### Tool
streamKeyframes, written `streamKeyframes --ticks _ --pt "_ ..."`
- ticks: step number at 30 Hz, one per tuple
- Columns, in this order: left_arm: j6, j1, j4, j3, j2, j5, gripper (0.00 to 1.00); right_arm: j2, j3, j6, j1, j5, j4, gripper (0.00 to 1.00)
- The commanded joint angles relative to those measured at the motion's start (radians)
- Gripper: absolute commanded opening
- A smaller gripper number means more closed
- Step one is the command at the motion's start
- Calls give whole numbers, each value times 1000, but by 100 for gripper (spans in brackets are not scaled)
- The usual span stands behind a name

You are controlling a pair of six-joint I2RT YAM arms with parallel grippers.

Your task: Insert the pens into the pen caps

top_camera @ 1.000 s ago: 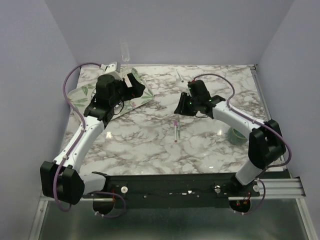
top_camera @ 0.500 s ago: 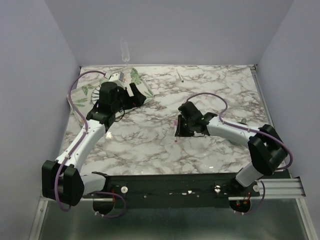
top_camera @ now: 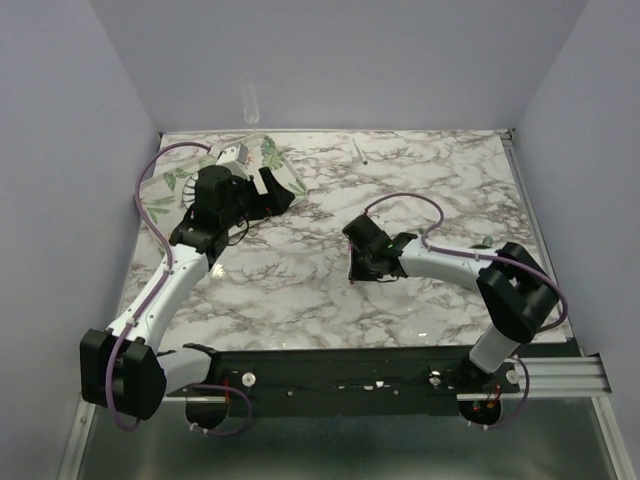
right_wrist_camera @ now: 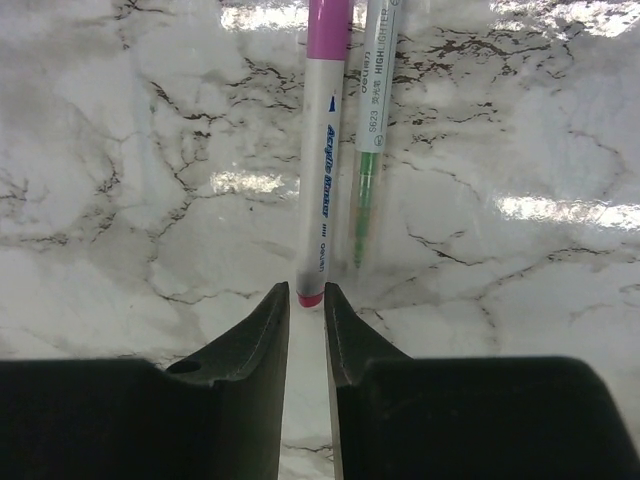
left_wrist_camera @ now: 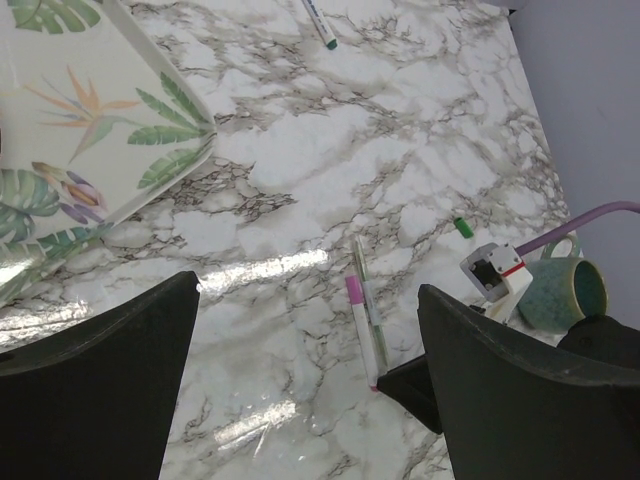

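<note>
The right gripper hangs low over the marble table near its middle, its fingers almost together with only a slit between them. The pink end of the pink pen sits at the mouth of that slit; I cannot tell whether it is pinched. Just beside it, parallel, lies the green-tipped pen. A little beyond and to the right the green cap lies alone, a teal mug further right. Farther back on the left, the left gripper hovers released, fingers wide apart and holding nothing, by the leaf-printed plate. A third pen lies near the far edge
</note>
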Motion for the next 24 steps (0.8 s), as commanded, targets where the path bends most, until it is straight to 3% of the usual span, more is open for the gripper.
streamKeyframes --ticks 1,9,13,18,24 --pt "0 -5 15 -17 -18 12 99 63 10 21 24 87 7 27" --pt "-39 -4 -17 -17 -9 -74 99 129 -2 21 45 157 0 21" --pt "-85 -5 -23 -34 -7 -93 97 107 -10 -25 65 150 34 1" --pt "-133 -5 6 -70 23 5 91 -47 -22 -102 71 131 89 1" --pt "-225 -34 179 -115 118 180 83 -161 -39 -187 73 15 215 1"
